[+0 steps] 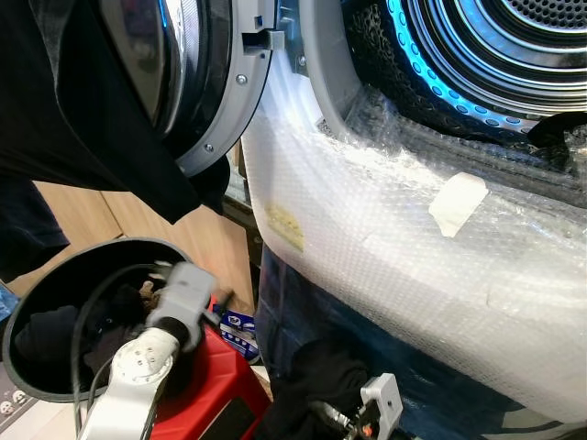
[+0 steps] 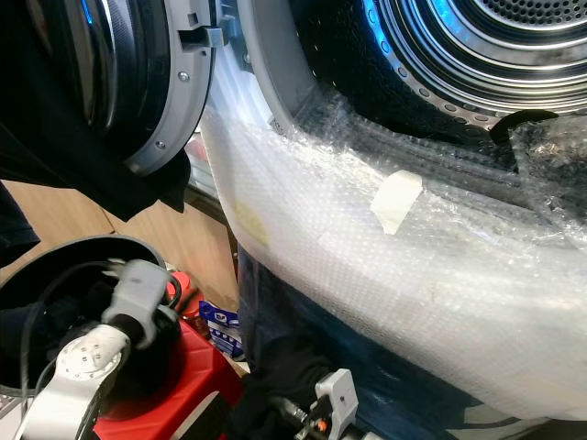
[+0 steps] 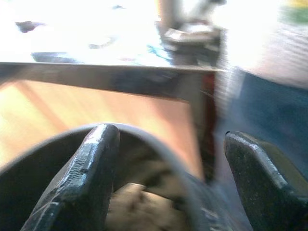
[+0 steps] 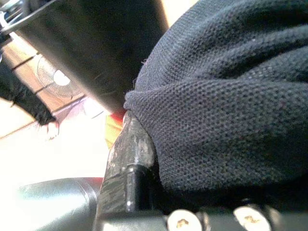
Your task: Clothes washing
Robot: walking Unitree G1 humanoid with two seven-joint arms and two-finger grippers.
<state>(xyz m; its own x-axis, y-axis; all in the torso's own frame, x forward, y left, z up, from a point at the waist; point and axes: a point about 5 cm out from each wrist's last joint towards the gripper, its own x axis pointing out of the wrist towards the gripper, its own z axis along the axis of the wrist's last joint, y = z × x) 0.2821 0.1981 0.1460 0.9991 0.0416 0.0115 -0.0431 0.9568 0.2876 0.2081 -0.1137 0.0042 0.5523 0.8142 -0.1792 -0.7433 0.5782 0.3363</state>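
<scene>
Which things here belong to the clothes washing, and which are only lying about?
For the job: washing machine drum, open door, black laundry bucket, dark garment held by the right gripper, open left gripper above the bucket.

Lying about: tape patch, red box.

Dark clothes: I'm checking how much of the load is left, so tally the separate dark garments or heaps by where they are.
Held by right gripper, black garment: 1
Draped over washer door, black cloth: 1
In black bucket, dark heap: 1
Total: 3
</scene>
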